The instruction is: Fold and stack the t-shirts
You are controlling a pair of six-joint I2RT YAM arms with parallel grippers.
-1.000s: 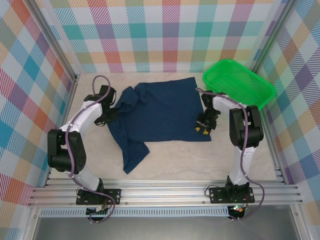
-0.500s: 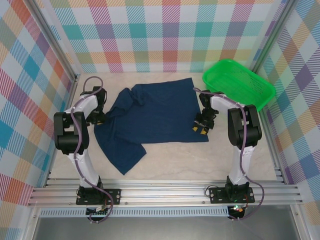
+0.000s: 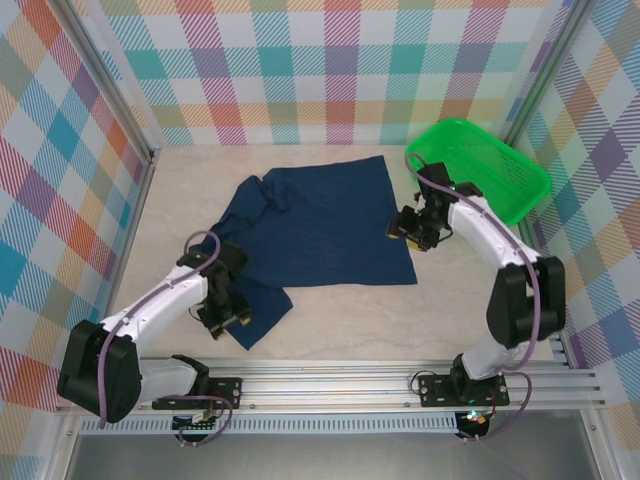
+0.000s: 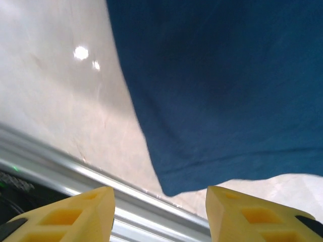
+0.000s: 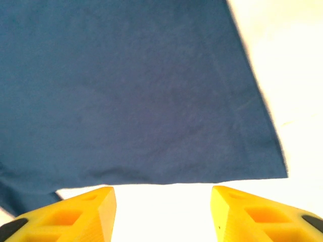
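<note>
Beneath the left pincer (image 3: 228,322), part of the t-shirt (image 3: 320,225) lies hidden

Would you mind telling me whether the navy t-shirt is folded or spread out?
Spread out, not folded: the t-shirt lies mostly flat on the table, with its left side rumpled.

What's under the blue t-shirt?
The navy t-shirt lies on the pale table, which shows all around it. At its rumpled left side, cloth lies over cloth. Anything beneath the middle is covered, so I cannot tell.
</note>
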